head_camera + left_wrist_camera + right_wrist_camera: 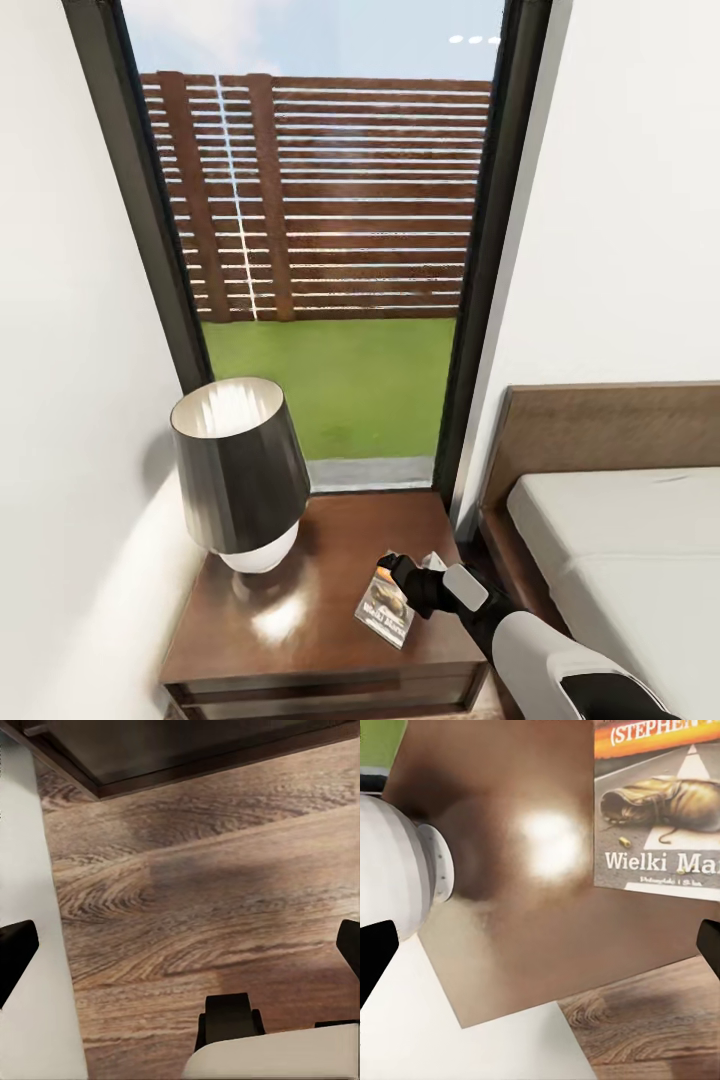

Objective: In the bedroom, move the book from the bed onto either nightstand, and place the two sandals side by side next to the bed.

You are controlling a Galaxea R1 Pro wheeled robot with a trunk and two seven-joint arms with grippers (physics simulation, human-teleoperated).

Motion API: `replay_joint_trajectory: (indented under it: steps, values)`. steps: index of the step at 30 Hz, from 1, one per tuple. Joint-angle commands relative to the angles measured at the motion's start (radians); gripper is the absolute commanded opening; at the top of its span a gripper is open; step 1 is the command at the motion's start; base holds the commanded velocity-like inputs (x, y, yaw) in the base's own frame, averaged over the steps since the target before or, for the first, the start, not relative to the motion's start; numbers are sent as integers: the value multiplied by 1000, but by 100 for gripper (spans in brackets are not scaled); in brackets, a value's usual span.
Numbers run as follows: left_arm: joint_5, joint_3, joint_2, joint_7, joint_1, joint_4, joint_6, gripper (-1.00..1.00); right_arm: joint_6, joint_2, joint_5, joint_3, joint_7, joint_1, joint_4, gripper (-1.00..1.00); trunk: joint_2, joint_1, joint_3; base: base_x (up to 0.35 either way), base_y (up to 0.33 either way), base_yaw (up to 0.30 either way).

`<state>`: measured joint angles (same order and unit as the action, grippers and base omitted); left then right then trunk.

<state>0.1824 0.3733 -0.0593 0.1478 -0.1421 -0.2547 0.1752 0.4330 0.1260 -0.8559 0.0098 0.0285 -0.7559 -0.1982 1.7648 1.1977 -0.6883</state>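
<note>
The book (386, 607) lay on the nightstand (300, 640) tabletop beside the lamp (240, 470), just off the right gripper (400, 572), whose fingers looked released. Best to lift straight up, avoiding nudging it. The left gripper (180, 945) hung spread over the floor (195, 892).

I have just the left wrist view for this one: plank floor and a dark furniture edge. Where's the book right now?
Observer: In the head view the book is on the nightstand, near its front edge.
Operator: Is an arm on it?
Observer: The right gripper is right beside it. In the right wrist view its fingers are spread wide with nothing between them, and the book looks to lie flat on the glossy top.
Operator: Anything else on that nightstand?
Observer: A lamp with a dark shade and a white base stands at the side away from the bed.
</note>
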Motion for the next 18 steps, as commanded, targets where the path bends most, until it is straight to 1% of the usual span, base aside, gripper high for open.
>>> replay_joint_trajectory:
  steps: [1,18]
  values:
    - [10,9,-1,5,-1,0,3,100,3,0,1,1,2,0,0,100,-7,-4,2,0,0,0]
    - [9,8,-1,6,-1,4,2,100,3,2,8,9,8,1,2,100,-126,-69,56,0,0,0]
